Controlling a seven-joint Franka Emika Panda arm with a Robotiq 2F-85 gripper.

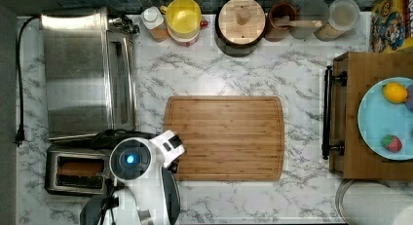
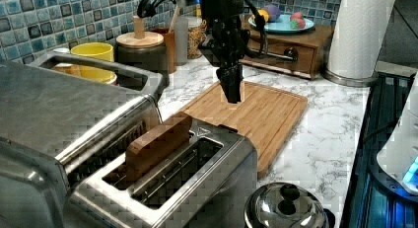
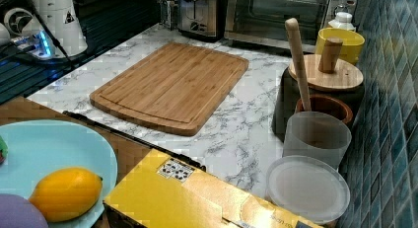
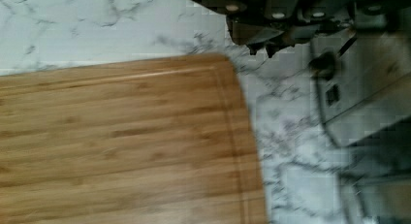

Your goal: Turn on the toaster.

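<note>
Roughly by size: marble counter, then the toaster oven along the top view's left. A wooden cutting board lies mid-counter. Just near of the oven, at the top view's lower left, sits the toaster, a brown slice standing in one slot. The gripper hangs above the board's toaster-side edge, pointing down, holding nothing; whether the fingers are parted or together I cannot tell. In the wrist view the toaster's end face shows a dark lever knob.

Risks, as I judge them: the lever is small, so a descent slightly off could slide past it or strike the steel casing. Pressing at an angle could shove the light toaster along the counter instead of latching it.
</note>
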